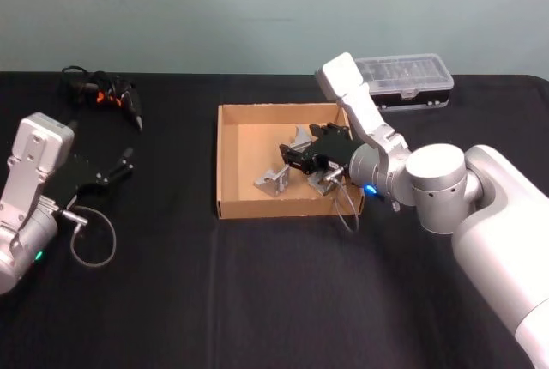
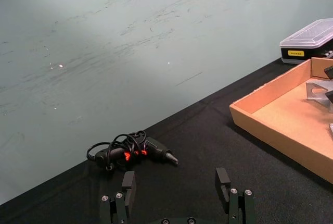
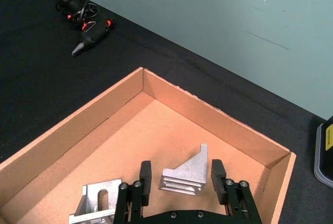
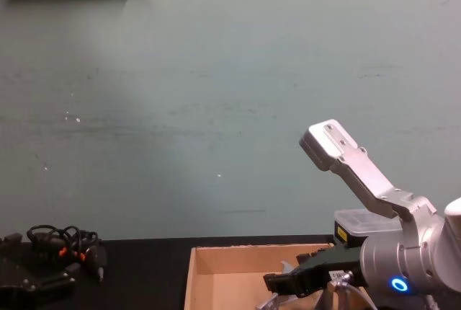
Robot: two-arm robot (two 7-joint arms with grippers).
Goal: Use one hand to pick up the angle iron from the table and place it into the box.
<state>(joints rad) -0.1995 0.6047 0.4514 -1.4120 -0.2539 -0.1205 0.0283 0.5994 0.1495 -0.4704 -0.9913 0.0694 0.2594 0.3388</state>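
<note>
Right wrist view puts the right hand's fingers spread wide on either side of an angle iron, with a visible gap at each side, so nothing is gripped. That bracket rests on the floor of the box, its triangular web standing up. A second bracket lies close beside it toward the front wall, and the head view shows a third near the right front corner.

Head view shows the right hand hanging over the middle of the box interior, its silver arm reaching in from the right. The box sits on the black counter with a clear-lidded case behind it and a small black tool wrapped in cable far to the left.

Such a bracket looks like cast metal: rigid, fairly dense, smooth-faced and likely slippery. Pinching across the flat web or the two parallel side faces would probably hold best.

Left hand is parked low over the counter at the left, fingers open and empty.
</note>
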